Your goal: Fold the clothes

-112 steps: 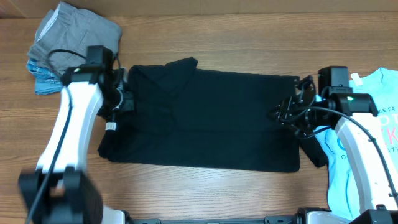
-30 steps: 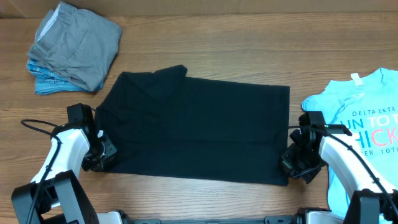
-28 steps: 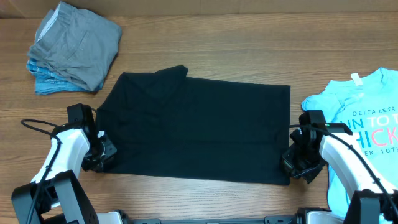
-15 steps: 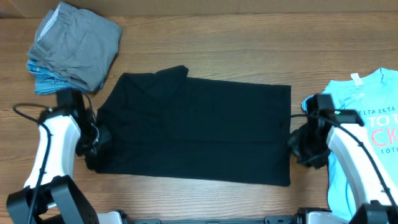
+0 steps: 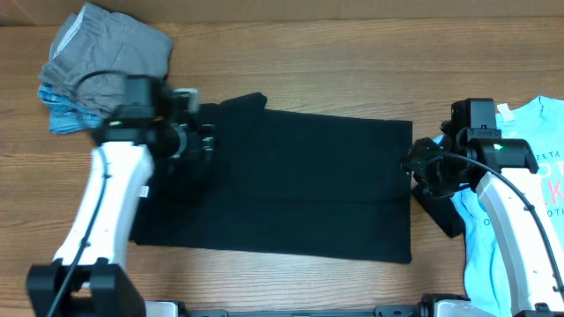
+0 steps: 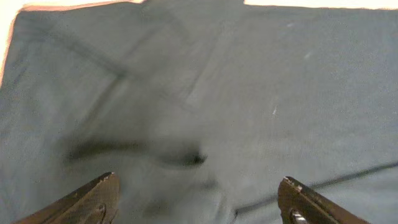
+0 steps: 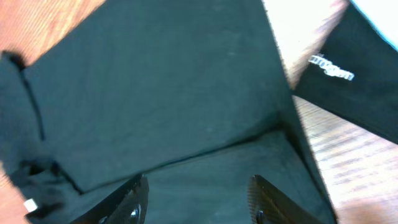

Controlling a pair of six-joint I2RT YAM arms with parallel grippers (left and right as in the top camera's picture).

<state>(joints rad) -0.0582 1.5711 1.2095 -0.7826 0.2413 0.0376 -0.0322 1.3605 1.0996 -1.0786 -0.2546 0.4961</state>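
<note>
The black T-shirt (image 5: 300, 185) lies flat across the table's middle, folded into a wide rectangle. My left gripper (image 5: 204, 141) hovers over its upper left part, jaws open and empty; the left wrist view shows only black cloth (image 6: 205, 106) between the fingertips (image 6: 198, 196). My right gripper (image 5: 414, 165) is at the shirt's right edge, open and empty; the right wrist view shows the black cloth (image 7: 155, 93) under the jaws (image 7: 198, 199). A light-blue printed tee (image 5: 529, 132) lies at the right. Folded grey (image 5: 110, 53) and blue (image 5: 57, 110) pieces are stacked at the top left.
A black fabric flap with small white print (image 7: 348, 68) lies beside the shirt's right edge, over the wood table (image 5: 352, 62). The light-blue tee sits under my right arm.
Both arms have moved up from the shirt's lower corners toward its upper part. The left gripper went from the lower left edge to the upper left. The shirt lies as before.
</note>
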